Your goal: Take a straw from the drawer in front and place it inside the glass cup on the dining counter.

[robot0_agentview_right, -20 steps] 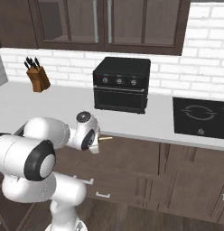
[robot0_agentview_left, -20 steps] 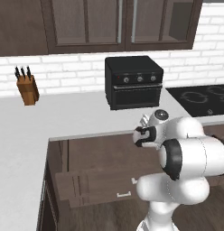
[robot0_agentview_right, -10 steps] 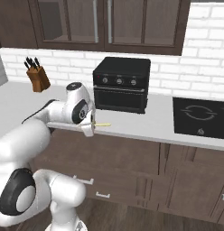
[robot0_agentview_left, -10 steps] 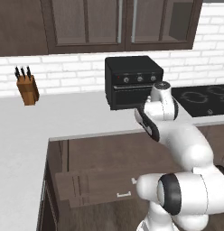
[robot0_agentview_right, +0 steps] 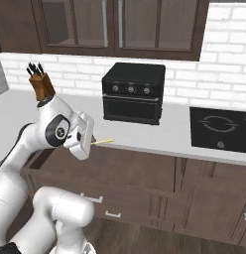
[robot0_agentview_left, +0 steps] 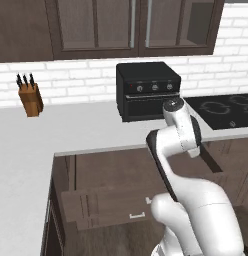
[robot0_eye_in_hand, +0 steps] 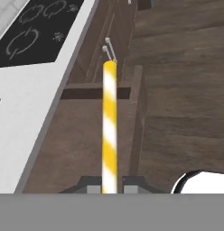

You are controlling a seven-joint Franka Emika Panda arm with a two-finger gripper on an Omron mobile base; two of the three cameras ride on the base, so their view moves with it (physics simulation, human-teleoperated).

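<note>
The jaws clench the straw (robot0_eye_in_hand: 109, 126), which juts forward. Below it the drawer (robot0_agentview_left: 103, 202) seems pulled out.

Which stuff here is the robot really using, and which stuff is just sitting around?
Using:
- straw, yellow and white, pinched in the gripper
- open drawer it came from

Just sitting around:
- black toaster oven
- knife block
- black cooktop
- white worktop
</note>
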